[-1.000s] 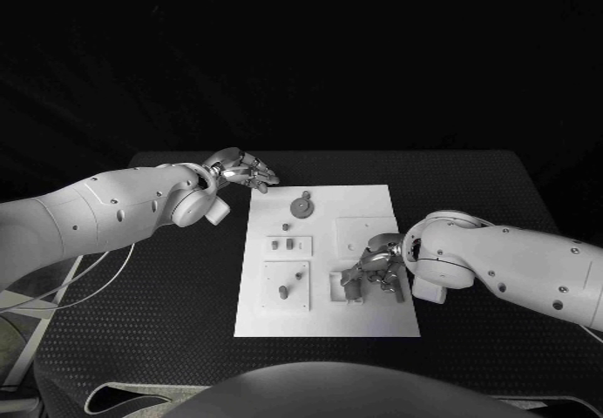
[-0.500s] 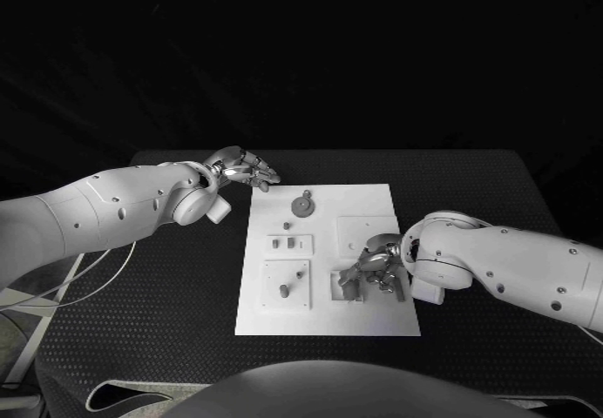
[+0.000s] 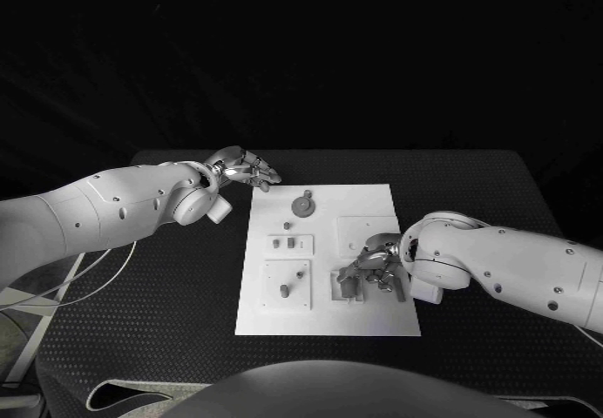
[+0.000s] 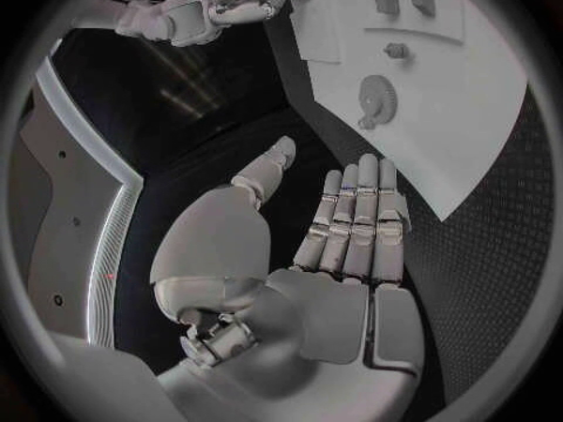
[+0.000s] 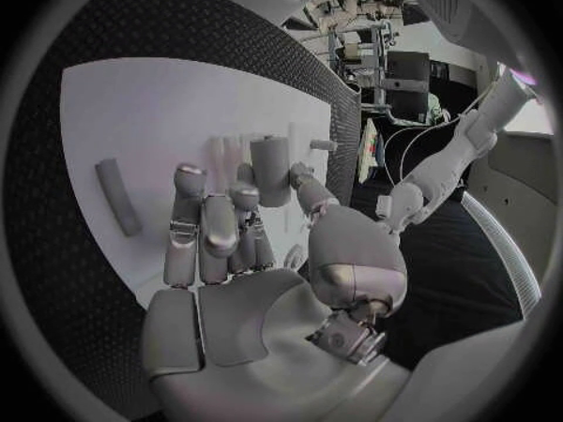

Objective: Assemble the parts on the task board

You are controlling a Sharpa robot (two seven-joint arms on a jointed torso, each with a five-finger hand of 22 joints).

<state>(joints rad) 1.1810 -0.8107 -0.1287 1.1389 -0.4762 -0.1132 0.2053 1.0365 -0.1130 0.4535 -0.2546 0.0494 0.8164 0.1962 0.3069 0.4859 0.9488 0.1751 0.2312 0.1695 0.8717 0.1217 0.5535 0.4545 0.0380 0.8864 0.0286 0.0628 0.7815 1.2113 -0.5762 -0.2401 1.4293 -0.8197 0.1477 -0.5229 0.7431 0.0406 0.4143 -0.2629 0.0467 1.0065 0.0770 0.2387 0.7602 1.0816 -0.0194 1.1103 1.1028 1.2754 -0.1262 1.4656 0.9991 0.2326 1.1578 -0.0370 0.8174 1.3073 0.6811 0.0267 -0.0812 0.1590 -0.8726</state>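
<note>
Your task board (image 3: pixel 377 196) lies in the middle of the black table (image 3: pixel 477 183), its long sides running away from the robot. On it, near the far edge, you can see a gear-shaped part (image 3: pixel 301 206); lower down the left half sit two small upright parts (image 3: pixel 287 245) on a raised square, and nearer the robot a slanted part (image 3: pixel 299 278) with a round one just beside it on another raised square.

Your right hand (image 3: pixel 373 268) is over the board's near right quarter, fingers pointing down onto the fixture there. In the right wrist view the hand (image 5: pixel 229 244) has its fingers curled in beside a stubby cylindrical part (image 5: pixel 270 169) held up off the board; the thumb and a finger pinch that part. A short bar-shaped part (image 5: pixel 115 195) lies flat on the board apart from the fingers.

Your left hand (image 3: pixel 242 169) hovers just off the board's far left corner, above the table. The left wrist view shows this hand (image 4: pixel 334 244) with straight fingers laid side by side, thumb apart, holding nothing, the gear part beyond the fingertips
</note>
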